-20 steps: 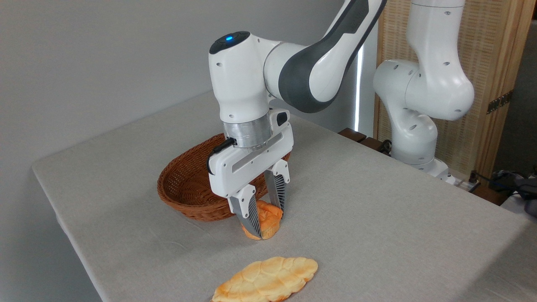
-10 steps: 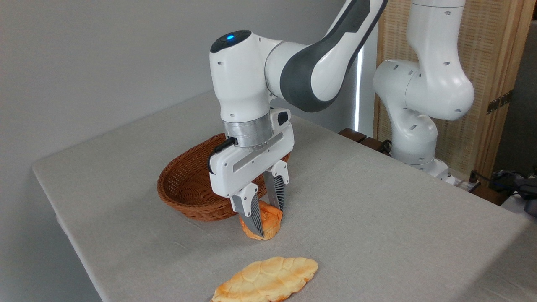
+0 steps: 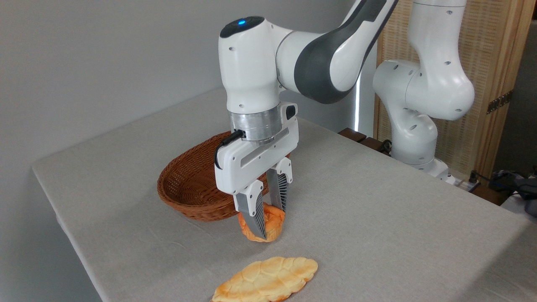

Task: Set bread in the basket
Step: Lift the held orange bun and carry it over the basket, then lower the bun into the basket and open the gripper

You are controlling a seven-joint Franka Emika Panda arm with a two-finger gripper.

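The bread point(image 3: 270, 224), a small orange bun with a lumpy top, is pinched between the two ribbed fingers of my gripper point(image 3: 272, 222), which is shut on it. It sits at or just above the tablecloth; I cannot tell whether it touches. The brown wicker basket point(image 3: 188, 184) stands just left of and behind the bun, its near rim partly hidden by the gripper body. Nothing shows inside the visible part of the basket.
A longer flat pale-golden loaf point(image 3: 266, 280) lies on the grey tablecloth point(image 3: 377, 218) in front of the gripper, near the table's front edge. The arm's white base point(image 3: 413, 126) stands at the back right by a wooden screen.
The gripper's fingers have closed in on the bun. The arm has shifted slightly right and risen a little with the bun between the fingers.
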